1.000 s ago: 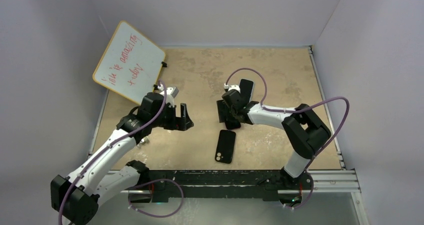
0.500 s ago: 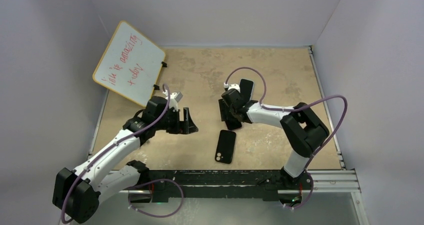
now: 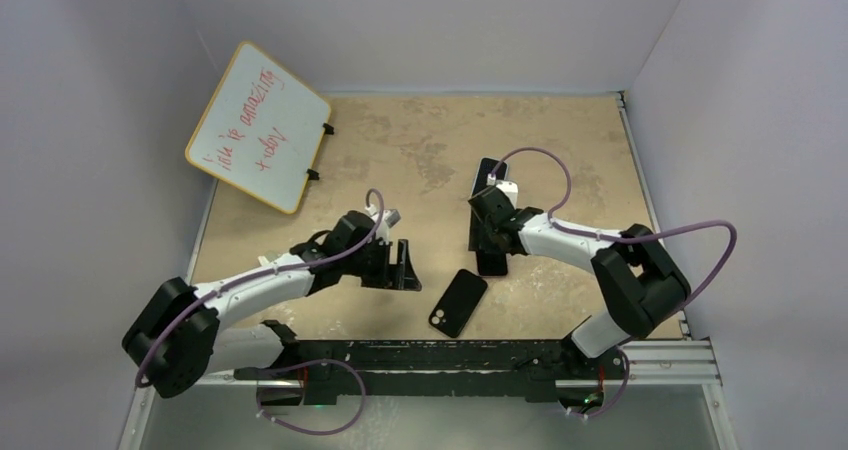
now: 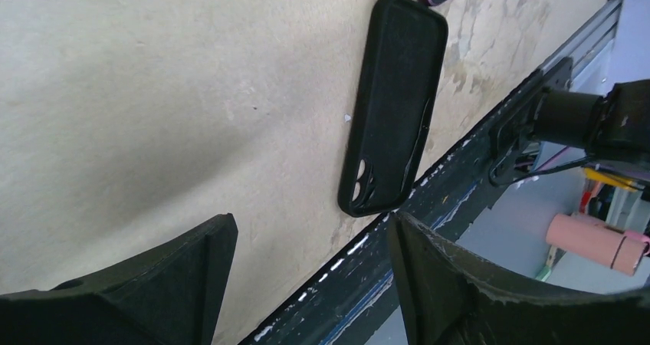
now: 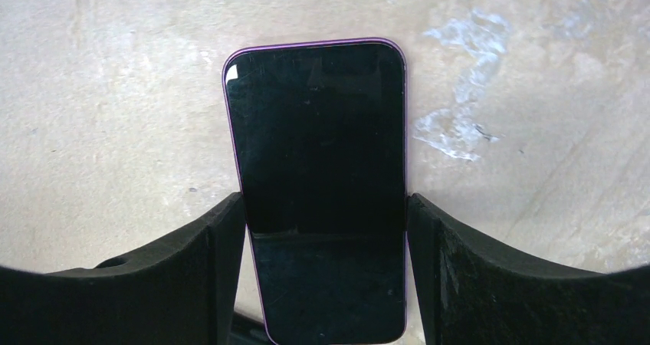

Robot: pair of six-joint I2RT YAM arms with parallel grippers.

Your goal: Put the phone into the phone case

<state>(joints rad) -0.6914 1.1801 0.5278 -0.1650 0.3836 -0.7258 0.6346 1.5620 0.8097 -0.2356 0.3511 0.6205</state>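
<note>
Right gripper [image 5: 323,211] pinches the phone [image 5: 314,146] by its long edges; left gripper [image 4: 310,222] stands spread near the phone case [image 4: 395,100].

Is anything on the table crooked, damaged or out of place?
Nothing looks damaged or spilled. Only the phone case lies askew, at a slant close to the near edge of the table.
</note>
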